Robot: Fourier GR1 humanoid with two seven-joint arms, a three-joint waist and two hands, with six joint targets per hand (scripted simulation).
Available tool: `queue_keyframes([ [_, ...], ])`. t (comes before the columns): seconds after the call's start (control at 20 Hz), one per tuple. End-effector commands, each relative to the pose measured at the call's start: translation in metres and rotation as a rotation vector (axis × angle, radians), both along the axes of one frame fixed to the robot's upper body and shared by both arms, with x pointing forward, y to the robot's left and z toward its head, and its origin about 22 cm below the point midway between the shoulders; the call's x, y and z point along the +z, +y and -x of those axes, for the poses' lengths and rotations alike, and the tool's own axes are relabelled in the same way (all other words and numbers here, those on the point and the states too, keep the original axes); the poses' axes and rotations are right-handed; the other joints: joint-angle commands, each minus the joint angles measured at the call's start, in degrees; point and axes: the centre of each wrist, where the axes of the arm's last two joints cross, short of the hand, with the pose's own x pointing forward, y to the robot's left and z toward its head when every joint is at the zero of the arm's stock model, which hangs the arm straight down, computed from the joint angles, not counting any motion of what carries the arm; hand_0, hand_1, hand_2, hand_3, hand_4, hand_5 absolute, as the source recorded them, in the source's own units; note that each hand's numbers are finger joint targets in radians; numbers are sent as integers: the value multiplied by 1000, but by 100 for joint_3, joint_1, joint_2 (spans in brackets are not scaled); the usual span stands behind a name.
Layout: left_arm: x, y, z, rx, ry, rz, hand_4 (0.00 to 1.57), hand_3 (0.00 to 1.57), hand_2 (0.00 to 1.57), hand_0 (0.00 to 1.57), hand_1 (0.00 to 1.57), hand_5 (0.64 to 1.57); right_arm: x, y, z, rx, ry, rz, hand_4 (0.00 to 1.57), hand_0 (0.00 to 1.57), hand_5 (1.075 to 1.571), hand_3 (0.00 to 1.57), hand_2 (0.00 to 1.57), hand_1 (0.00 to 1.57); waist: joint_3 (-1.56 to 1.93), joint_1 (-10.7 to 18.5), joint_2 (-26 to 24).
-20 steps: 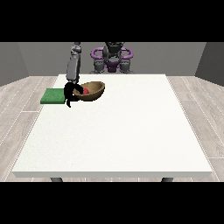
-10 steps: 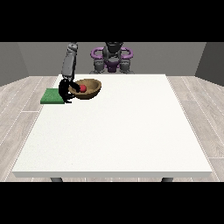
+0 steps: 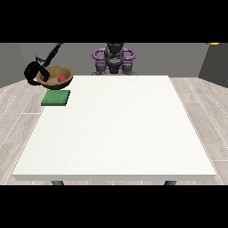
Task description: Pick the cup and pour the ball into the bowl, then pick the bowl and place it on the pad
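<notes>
Bowl (image 3: 55, 76) up in the air, brown and round, with the red ball (image 3: 62, 78) sitting inside it, so the pour looks done and this is the carry. The hand at the view's left (image 3: 34, 73) is at the bowl's outer side, black fingers curled round its rim, holding it clear of the table (image 3: 116, 129). Below the hand and a touch towards the camera lies the green pad (image 3: 56, 98), flat on the table's far-left corner region, and the bowl hangs above and behind it, not over it yet. The job now, as I read it, is to bring the bowl forward until it sits squarely over the pad, keep it level so the ball stays put, then lower straight down and let go only once the base rests on green. No other hand shows anywhere.
</notes>
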Motion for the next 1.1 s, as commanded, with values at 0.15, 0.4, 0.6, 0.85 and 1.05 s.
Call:
queue_keyframes([
  [0.15, -42, 22, 10, 76, 106, 9, 1203, 0, 0, 0, 0, 1542, 31, -15, 1, 26, 109, 34, 1085, 1571, 1564, 566, 1571, 1571, 3, -500, -509],
  [0.4, -46, 55, 30, 113, 16, -4, 1211, 0, 0, 0, 0, 1554, 7, -4, 2, 58, 48, 5, 1099, 1571, 1564, 532, 1571, 1571, 8, -526, -45],
  [0.6, -51, 52, 28, 80, 19, -4, 1215, 0, 0, 0, 0, 1552, -2, 3, -4, 3, 14, -50, 1069, 1571, 1564, 430, 1571, 1571, 11, -393, 35],
  [0.85, -14, 74, 34, 119, -54, 7, 1205, 0, 0, 0, 0, 1556, -11, 31, -22, 73, -26, -106, 1044, 1571, 1570, 454, 1571, 1571, 9, -530, 366],
  [1.05, -32, 59, 30, 83, -41, -6, 1203, 0, 0, 0, 0, 1557, -21, 19, -15, 24, -39, -128, 1023, 1571, 1571, 552, 1571, 1571, 13, -338, 426],
])
